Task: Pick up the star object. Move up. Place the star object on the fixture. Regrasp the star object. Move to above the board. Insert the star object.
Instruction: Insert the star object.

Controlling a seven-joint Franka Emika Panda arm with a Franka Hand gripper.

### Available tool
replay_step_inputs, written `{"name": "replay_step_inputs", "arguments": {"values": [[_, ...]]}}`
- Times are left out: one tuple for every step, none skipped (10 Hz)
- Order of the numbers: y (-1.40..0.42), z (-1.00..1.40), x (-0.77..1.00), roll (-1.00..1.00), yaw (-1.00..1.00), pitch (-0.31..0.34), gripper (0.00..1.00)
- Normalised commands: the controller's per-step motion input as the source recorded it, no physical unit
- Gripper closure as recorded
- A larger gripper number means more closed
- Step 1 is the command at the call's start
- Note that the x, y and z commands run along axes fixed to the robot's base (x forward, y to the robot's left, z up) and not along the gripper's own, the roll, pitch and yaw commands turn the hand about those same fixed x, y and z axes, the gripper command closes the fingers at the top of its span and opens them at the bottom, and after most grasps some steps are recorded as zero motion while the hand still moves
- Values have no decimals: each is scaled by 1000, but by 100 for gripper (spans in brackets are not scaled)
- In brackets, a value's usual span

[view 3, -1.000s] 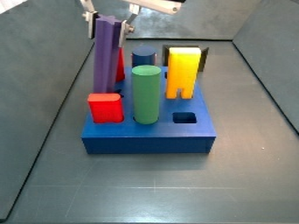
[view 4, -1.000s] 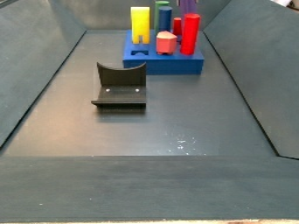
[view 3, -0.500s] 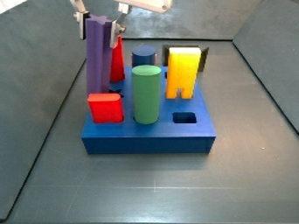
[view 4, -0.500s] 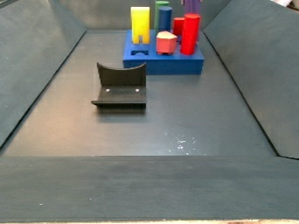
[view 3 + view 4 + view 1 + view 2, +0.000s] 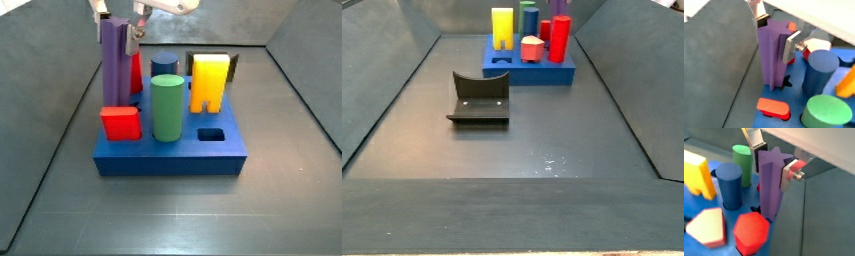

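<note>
The star object (image 5: 115,62) is a long purple prism standing upright over the back left of the board (image 5: 174,152), a thick blue slab. My gripper (image 5: 118,17) is shut on its upper end. In both wrist views the silver fingers (image 5: 789,47) (image 5: 788,174) press on opposite sides of the star object (image 5: 771,55) (image 5: 771,183). Its lower end meets a dark star-shaped hole (image 5: 785,81) in the board (image 5: 795,95); how deep it sits is hidden. The fixture (image 5: 480,97) stands alone on the floor, away from the board (image 5: 543,74).
On the board stand a green cylinder (image 5: 166,107), a red block (image 5: 120,123), a yellow arch (image 5: 209,82), a blue cylinder (image 5: 163,67) and a red peg (image 5: 135,72) just behind the star object. A square hole (image 5: 211,134) is open. Grey walls slope up on both sides.
The star object was upright a second ago; it still stands upright and has shifted a little with the gripper. The fixture and the other pieces have not moved.
</note>
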Motion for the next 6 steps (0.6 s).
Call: {"name": "replay_step_inputs", "arguments": {"values": [[177, -457, 403, 16, -611, -137, 100], [234, -429, 200, 107, -491, -56, 100], [117, -246, 0, 64, -157, 0, 100], [83, -63, 0, 0, -26, 13, 100], [0, 120, -143, -9, -66, 0, 100], [-103, 454, -29, 0, -74, -3, 100]]}}
